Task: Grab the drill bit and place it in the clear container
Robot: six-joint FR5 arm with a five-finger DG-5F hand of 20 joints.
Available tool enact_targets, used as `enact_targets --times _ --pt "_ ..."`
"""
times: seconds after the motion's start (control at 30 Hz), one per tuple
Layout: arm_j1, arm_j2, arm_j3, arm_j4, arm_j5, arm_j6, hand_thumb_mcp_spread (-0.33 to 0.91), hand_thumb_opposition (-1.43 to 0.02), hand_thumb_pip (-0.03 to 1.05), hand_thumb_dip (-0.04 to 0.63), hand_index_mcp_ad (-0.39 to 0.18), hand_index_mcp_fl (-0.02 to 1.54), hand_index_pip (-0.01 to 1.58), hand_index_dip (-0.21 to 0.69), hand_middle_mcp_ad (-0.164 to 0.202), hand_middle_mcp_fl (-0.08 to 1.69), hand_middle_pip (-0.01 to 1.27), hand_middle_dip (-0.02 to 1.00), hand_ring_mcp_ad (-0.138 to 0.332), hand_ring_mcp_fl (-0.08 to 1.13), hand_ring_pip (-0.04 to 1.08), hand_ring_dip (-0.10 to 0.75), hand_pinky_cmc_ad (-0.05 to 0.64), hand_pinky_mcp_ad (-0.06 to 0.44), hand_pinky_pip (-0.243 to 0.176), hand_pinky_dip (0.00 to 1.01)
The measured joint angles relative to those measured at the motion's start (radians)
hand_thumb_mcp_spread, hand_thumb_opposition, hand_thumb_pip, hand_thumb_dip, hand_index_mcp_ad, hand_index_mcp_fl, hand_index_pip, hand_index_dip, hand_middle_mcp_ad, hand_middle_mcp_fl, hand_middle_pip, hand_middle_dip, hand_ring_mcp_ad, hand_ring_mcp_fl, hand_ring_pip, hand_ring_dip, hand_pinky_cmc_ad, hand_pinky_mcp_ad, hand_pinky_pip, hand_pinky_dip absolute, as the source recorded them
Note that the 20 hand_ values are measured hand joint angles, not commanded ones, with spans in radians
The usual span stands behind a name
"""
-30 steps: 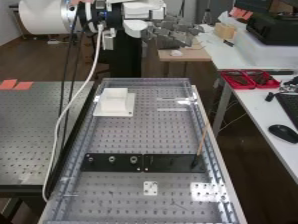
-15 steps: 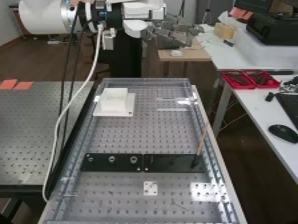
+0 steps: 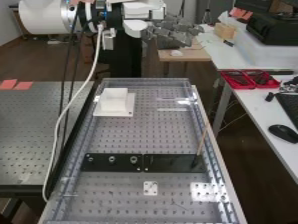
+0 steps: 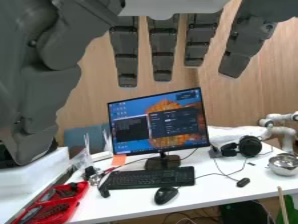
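In the high view my hand (image 3: 171,31) is held high beyond the bench's far end, its dark grey fingers extended and holding nothing. The wrist view shows the same hand (image 4: 163,50), its fingers straight and apart, the thumb off to one side. Far below it, a black strip (image 3: 103,161) lies across the perforated bench top and bears several small round metal pieces; I cannot tell whether one is the drill bit. A clear, low-walled shape (image 3: 174,105), perhaps the clear container, lies near the far right.
A white block (image 3: 114,100) stands on a white plate at the bench's far left. A thin stick (image 3: 202,140) leans upright at the black strip's right end. Beside the bench, a white table (image 3: 258,107) carries red trays (image 3: 247,79), a mouse and a keyboard.
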Motion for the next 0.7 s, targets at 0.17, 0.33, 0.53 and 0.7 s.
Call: enact_targets --times 0.17,0.33,0.53,0.7 --pt "-0.002 -0.001 0.001 -0.001 -0.007 0.004 0.31 -0.73 0.35 0.093 -0.075 0.35 0.09 0.311 0.089 0.20 0.12 0.20 0.152 0.02 0.12 0.101 0.375 0.297 -0.075 0.30" --pt "-0.014 -0.012 0.007 -0.002 -0.069 0.023 0.31 -0.73 0.35 0.096 -0.075 0.35 0.09 0.307 0.089 0.20 0.12 0.20 0.152 0.02 0.12 0.101 0.375 0.297 -0.075 0.30" --pt "-0.033 -0.022 0.012 0.002 -0.208 0.049 0.31 -0.73 0.36 0.093 -0.075 0.34 0.09 0.265 0.089 0.20 0.12 0.20 0.152 0.02 0.12 0.101 0.375 0.297 -0.075 0.28" --pt "-0.043 -0.024 0.010 0.018 -0.247 0.050 0.31 -0.73 0.37 0.096 -0.075 0.34 0.08 0.251 0.089 0.20 0.12 0.20 0.152 0.02 0.12 0.101 0.375 0.297 -0.075 0.26"
